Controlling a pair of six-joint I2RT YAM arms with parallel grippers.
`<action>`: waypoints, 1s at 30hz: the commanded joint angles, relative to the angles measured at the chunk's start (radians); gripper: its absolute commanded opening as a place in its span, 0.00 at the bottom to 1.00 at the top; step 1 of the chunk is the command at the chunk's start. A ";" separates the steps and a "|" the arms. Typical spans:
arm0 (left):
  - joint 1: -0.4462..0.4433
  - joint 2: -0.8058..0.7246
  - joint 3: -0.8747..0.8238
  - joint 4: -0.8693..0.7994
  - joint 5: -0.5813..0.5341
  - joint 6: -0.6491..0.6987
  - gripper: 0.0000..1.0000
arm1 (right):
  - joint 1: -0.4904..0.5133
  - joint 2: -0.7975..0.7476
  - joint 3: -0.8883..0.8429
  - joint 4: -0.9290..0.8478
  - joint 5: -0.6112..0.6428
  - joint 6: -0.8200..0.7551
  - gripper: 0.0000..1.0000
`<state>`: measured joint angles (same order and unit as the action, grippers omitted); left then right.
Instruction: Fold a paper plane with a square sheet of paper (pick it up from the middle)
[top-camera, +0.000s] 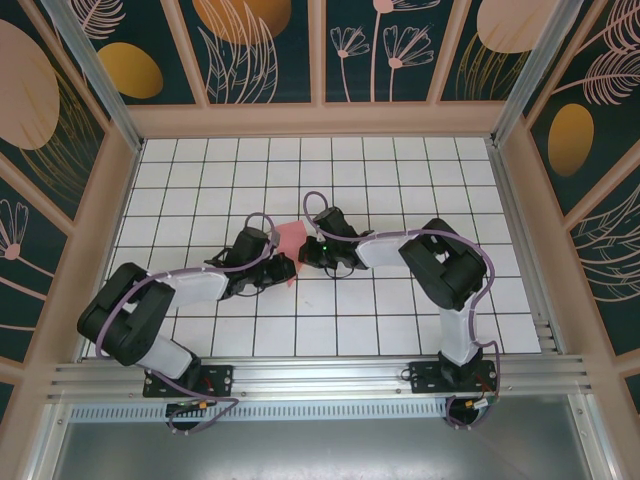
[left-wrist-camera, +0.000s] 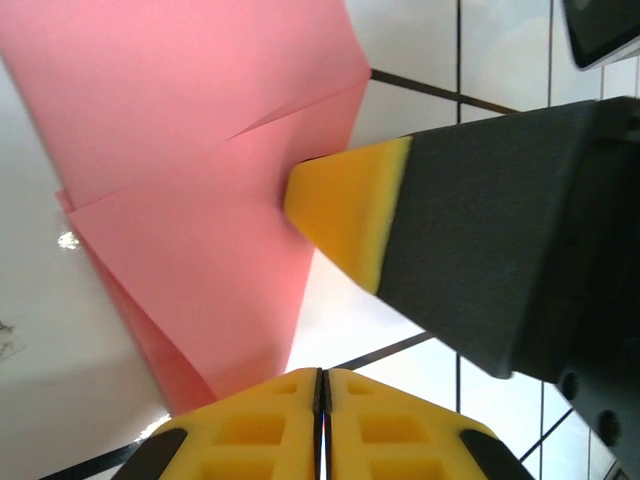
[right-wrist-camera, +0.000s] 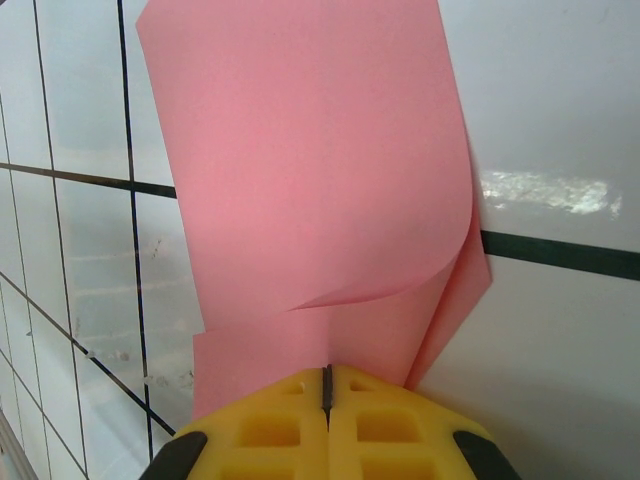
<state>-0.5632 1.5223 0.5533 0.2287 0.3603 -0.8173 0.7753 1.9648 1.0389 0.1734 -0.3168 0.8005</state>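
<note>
Salmon-pink sheet of thin paper (top-camera: 290, 243), partly folded into overlapping layers, lies on a white table ruled with a black grid (top-camera: 400, 180), in the gap between the two sets of fingers near the table's middle.

At left, the black left arm (top-camera: 190, 285) reaches in from the near edge. Its yellow-padded left fingers (left-wrist-camera: 250, 430) are pressed together with only a hairline seam between them. In the left wrist view the sheet (left-wrist-camera: 190, 200) spreads just beyond these fingertips and to their left, its lowest corner reaching the tip of the left-hand one. Whether any paper is pinched in the seam cannot be told. A diagonal crease crosses the sheet's upper part, and a second layer peeks out along its left edge.

To the right of the sheet, the dark, yellow-tipped right fingers (left-wrist-camera: 350, 215) come in from the side, the tip touching the sheet's right edge. In the right wrist view those right fingers (right-wrist-camera: 260, 430) are also closed tight. The sheet (right-wrist-camera: 320, 180) stretches straight away from their tips, its near edge meeting them. Its top layer curls upward on the right, showing another layer under it. Whether they grip the paper cannot be told.

At far right, the black right arm (top-camera: 440, 265) bends back to its base at the near edge.
</note>
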 joint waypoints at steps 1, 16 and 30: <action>-0.003 0.024 -0.011 0.026 0.022 -0.008 0.12 | 0.010 0.002 0.012 -0.039 0.007 0.017 0.00; -0.002 0.074 0.018 -0.043 -0.073 0.018 0.11 | 0.007 -0.109 -0.016 0.028 -0.024 -0.061 0.09; -0.003 0.079 0.027 -0.072 -0.095 0.026 0.10 | 0.010 -0.016 0.017 -0.015 -0.026 -0.069 0.06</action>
<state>-0.5632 1.5833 0.5655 0.2039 0.3046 -0.8124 0.7807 1.9167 1.0317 0.1780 -0.3412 0.7567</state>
